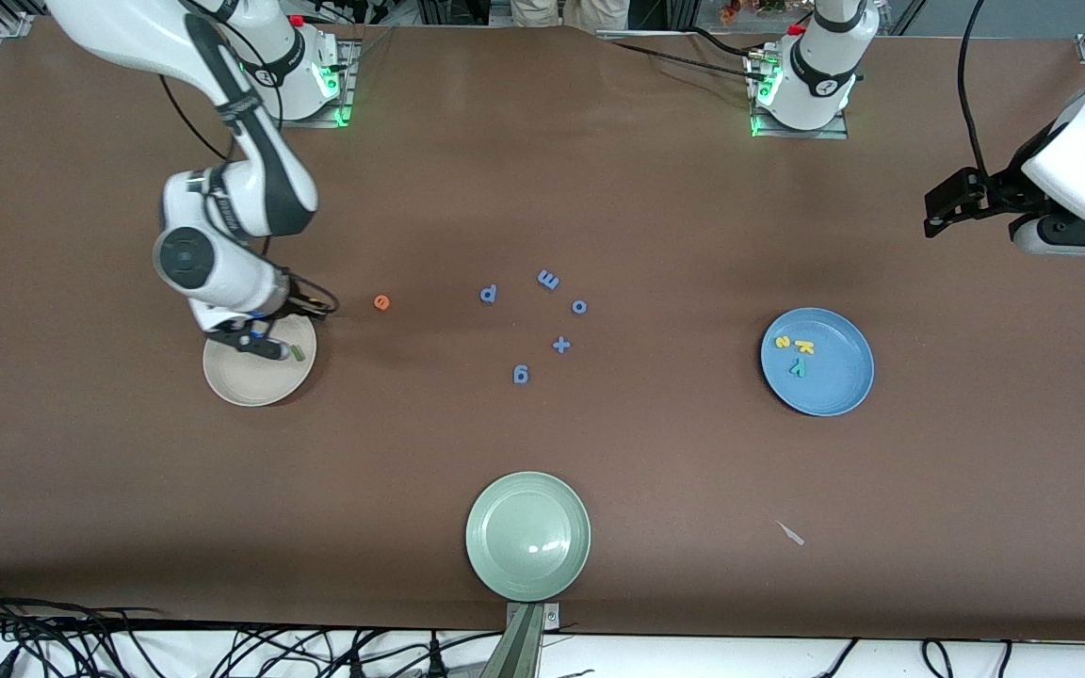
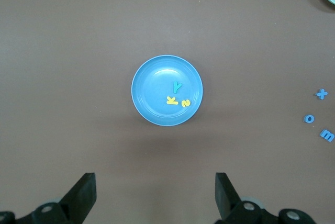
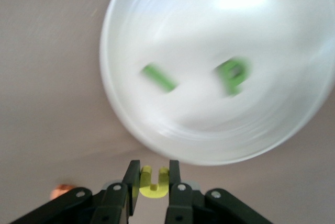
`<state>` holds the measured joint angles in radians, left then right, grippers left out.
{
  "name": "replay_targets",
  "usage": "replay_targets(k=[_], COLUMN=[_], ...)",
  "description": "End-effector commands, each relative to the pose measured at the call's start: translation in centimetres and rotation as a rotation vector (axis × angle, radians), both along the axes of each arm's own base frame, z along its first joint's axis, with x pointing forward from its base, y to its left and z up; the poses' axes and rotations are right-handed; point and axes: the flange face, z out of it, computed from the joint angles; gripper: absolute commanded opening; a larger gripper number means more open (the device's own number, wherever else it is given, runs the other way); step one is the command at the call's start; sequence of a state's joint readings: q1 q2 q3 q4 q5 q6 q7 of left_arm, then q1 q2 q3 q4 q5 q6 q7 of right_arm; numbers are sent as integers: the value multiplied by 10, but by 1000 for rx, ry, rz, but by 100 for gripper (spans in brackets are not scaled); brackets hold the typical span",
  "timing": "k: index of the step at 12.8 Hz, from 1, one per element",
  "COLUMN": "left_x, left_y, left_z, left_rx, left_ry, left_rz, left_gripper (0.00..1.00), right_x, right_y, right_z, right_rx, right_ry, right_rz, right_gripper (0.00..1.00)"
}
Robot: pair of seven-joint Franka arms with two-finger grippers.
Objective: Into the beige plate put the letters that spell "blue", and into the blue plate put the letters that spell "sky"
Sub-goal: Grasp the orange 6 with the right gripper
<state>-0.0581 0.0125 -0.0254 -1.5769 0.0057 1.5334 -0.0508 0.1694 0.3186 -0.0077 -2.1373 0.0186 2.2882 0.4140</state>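
My right gripper [image 1: 267,346] hangs over the edge of the beige plate [image 1: 251,381], shut on the yellow u [image 3: 154,182]. The right wrist view shows the plate [image 3: 209,119] holding the green l [image 3: 158,77] and the green b [image 3: 233,75]. The orange e [image 1: 381,302] lies on the table beside that plate, toward the middle. The blue plate [image 1: 834,377] holds the yellow z [image 1: 783,342], yellow k [image 1: 803,347] and teal y [image 1: 797,367]. My left gripper [image 1: 938,212] waits open and holding nothing above the table near the left arm's end, looking down on the blue plate [image 2: 154,93].
Blue foam pieces lie mid-table: p [image 1: 489,294], m [image 1: 548,279], o [image 1: 579,306], a plus sign [image 1: 560,345] and g [image 1: 521,375]. A pale green plate [image 1: 528,535] sits near the front edge. A small pale scrap [image 1: 790,533] lies nearer the camera than the blue plate.
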Motion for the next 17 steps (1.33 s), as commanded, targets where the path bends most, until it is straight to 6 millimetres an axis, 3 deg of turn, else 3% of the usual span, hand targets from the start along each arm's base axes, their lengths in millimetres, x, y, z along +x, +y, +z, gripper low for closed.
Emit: replay_targets(k=[1,3,4,6,7,12,17], left_x=[2,2,2,2,2,2,2], left_y=[2,2,2,2,2,2,2], left_z=[7,6,7,7,7,7,7], left_rx=[18,18,18,18,18,18,18], left_ry=[-1,2,1,1,-1,1,-1], left_rz=[-15,-13,-15,-15,-15,-15,-15], left_gripper=[100,100,100,100,100,100,100], right_x=[5,2,1,0,0,-19,-39], right_y=[-16,-17,-19,-15,-10,83,122], right_z=[16,6,5,5,5,-7,-35], right_rx=[6,6,4,-5,-10,4,50], right_ry=[10,20,22,26,23,2,-61], right_rz=[27,20,4,-47,-84,-183,-219], right_gripper=[16,31,53,66,66,66,66])
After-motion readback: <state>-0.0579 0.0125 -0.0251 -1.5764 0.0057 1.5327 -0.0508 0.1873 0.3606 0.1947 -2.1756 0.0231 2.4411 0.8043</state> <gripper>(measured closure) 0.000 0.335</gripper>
